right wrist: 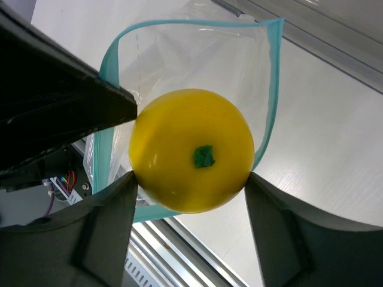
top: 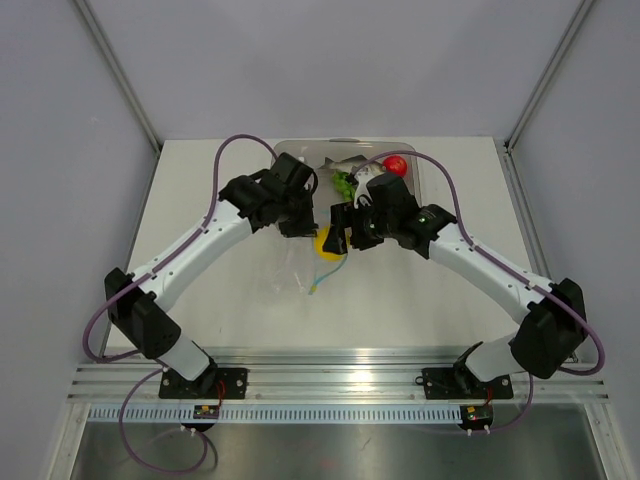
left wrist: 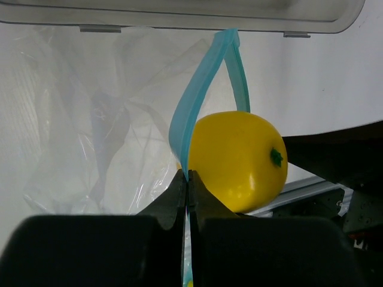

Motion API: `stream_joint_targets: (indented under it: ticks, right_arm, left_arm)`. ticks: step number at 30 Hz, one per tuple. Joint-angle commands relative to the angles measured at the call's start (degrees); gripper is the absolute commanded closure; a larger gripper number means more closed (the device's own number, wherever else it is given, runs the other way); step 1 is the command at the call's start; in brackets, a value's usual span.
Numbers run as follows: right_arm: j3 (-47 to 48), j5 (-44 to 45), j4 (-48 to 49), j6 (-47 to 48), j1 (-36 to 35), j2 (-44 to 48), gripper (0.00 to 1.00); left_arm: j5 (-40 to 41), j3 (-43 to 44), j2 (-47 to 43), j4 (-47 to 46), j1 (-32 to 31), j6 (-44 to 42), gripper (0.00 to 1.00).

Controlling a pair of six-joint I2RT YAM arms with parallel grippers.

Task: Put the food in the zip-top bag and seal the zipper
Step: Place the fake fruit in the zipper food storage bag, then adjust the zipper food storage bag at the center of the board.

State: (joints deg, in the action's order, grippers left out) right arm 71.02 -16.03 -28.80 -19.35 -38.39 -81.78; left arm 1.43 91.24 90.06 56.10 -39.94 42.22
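currently the yellow fruit [right wrist: 191, 150] is clamped between the right fingers [right wrist: 105, 233], one pad on each side, with its green stem cap facing the wrist camera. the left fingers [left wrist: 164, 206] are closed on the zipper [left wrist: 192, 107]. only one lip is pinched and lifted, so the mouth of the bag [left wrist: 90, 143] is pulled into an open loop.

key relation — seen from the right wrist, the fruit is framed by the teal loop, so the mouth lies straight ahead along the finger axis, beyond the fruit. no sideways offset is visible. from the left wrist, the fruit sits just beside the pinched lip, on its right, and the second lip runs down behind it. whether the widest part has crossed the mouth cannot be told.

the loop looks only slightly wider than the fruit, so a straight push along the finger axis before release is judged to be the next move. a snag on the free lip is the risk. the fruit is carried by the right arm; the bag is only held by the left.

red fruit [top: 396, 165], grape bunch [top: 344, 186] and fish [top: 340, 163] are seen in the tray [top: 285, 150] at the far side of the surface [top: 200, 200] — not yet bagged. the zipper is unsealed, so the task is judged to be early.
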Motion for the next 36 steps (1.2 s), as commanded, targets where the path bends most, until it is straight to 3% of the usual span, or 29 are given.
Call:
stream_joint_targets:
  ticks: [1, 5, 10, 15, 18, 21, 24, 28, 32, 36]
  right_arm:
    - [1.1, -1.7, 4.7, -1.4, -1.9, -1.7, 0.12]
    - [1.7, 0.7, 2.6, -1.1, -2.1, -0.1, 0.07]
    - [1.6, 6.8, 1.1, -1.2, -2.1, 5.6, 0.08]
    - [-1.1, 15.7, 1.5, -2.6, -2.1, 10.5, 0.21]
    - [-2.1, 19.9, -0.5, -4.4, -1.9, 9.2, 0.22]
    - [-2.6, 19.5, -1.8, -6.5, -1.7, 6.4, 0.18]
    - [-3.8, 17.1, -1.4, -8.7, -1.8, 4.4, 0.21]
    - [-7.1, 12.6, 2.2, -11.0, -1.7, 2.4, 0.45]
    - [-8.0, 10.3, 3.7, -11.4, -1.8, 1.4, 0.93]
    - [-6.9, 9.1, 5.1, -10.0, -1.8, 1.2, 1.0]
  left_arm:
    - [-5.8, -0.4, -3.8, -5.6, -0.6, -0.6, 1.0]
    - [-5.6, -1.5, -4.8, -5.6, -0.5, -0.8, 1.0]
    - [-6.5, -2.9, -5.3, -6.2, -0.3, -0.9, 1.0]
    - [-7.0, -3.6, -5.8, -6.5, -0.2, -1.0, 1.0]
    - [-7.0, -3.8, -6.0, -6.8, -0.1, -1.0, 1.0]
    - [-6.9, -4.1, -6.3, -6.8, 0.0, -1.0, 1.0]
    - [-6.8, -4.7, -6.7, -6.9, 0.1, -0.7, 1.0]
    - [-6.2, -5.8, -7.9, -7.1, 0.6, -0.1, 1.0]
    - [-4.6, -6.0, -9.5, -4.6, 1.4, 0.0, 1.0]
    - [-2.6, -3.6, -10.7, 2.1, 1.4, -1.4, 1.0]
